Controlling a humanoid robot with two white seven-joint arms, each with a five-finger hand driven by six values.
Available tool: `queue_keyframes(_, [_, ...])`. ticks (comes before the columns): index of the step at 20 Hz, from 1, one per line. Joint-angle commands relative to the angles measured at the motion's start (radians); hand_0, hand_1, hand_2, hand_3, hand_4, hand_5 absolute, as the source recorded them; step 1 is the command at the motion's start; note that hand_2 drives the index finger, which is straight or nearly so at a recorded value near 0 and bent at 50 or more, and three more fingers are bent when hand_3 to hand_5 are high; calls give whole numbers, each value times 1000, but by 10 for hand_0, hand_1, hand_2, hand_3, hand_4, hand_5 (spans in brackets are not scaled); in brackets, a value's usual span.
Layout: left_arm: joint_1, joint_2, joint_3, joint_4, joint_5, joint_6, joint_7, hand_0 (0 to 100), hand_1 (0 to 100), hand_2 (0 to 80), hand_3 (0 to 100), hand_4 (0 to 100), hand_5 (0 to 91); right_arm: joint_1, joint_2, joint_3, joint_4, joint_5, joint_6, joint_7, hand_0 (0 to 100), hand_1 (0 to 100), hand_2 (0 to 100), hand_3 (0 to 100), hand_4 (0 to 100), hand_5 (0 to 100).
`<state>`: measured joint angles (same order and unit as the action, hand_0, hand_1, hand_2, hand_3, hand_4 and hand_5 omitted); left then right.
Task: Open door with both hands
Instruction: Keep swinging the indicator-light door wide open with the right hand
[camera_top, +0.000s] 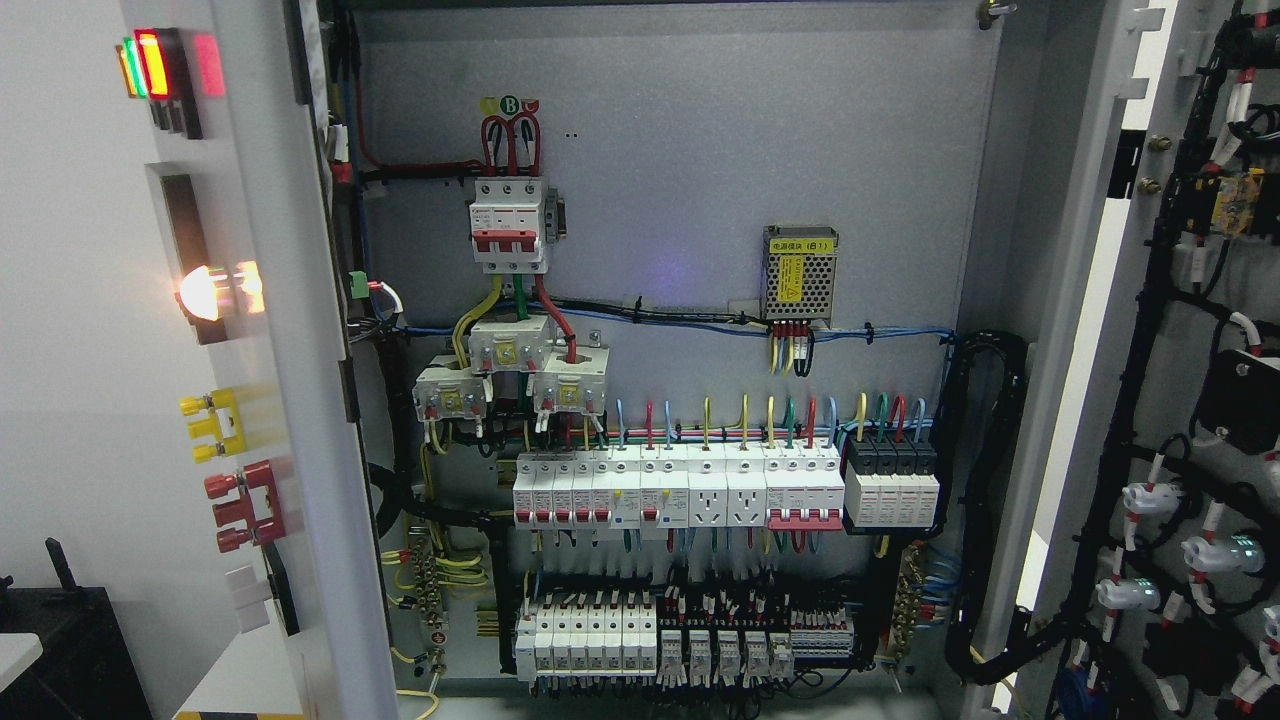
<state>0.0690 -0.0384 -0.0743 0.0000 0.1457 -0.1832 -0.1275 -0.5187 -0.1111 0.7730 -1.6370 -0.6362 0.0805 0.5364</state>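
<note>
Door: the cabinet's right door (1190, 420) stands swung fully open at the right of the head view, its inner face turned toward the camera.
Door wiring: black cable bundles (1150, 330) run down that inner face, with white connectors (1150, 497) clipped along them.
Hands: neither the left hand nor the right hand shows anywhere in the head view, so whether their fingers are wide, narrow or holding something cannot be told; with no hand in the picture, places below are given by the picture itself.
Cabinet: the open cabinet's grey back panel (680, 150) fills the middle.
Main breaker: a white breaker with red levers (510, 225) sits high on the panel, red wires looping above it.
Power supply: a small mesh-covered box with a yellow label (799, 272) is mounted to the breaker's right.
Breaker rows: a long row of white breakers and sockets (720, 485) crosses the panel lower down, coloured wires rising from it; a second row (640, 635) lies beneath.
Left door: the outer face of the cabinet's partly open left door carries a lit red-and-green indicator (150, 65), a glowing lamp (205, 292), a yellow fitting (215, 425) and a red fitting (248, 505).
</note>
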Motion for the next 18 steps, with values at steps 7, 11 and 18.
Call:
queue_keyframes(7, [0, 0, 1, -11, 0, 1, 0, 0, 0, 0, 0, 33, 0, -34, 27, 49, -9, 1, 1, 1, 0, 0, 0, 0, 0, 0])
queue_keyframes(11, [0, 0, 1, -11, 0, 1, 0, 0, 0, 0, 0, 34, 0, -44, 31, 71, -7, 4, 8, -1, 0, 0, 0, 0, 0, 0])
queue_keyframes(18, [0, 0, -1, -11, 0, 1, 0, 0, 0, 0, 0, 33, 0, -60, 39, 75, -6, 7, 38, -1, 0, 0, 0, 0, 0, 0])
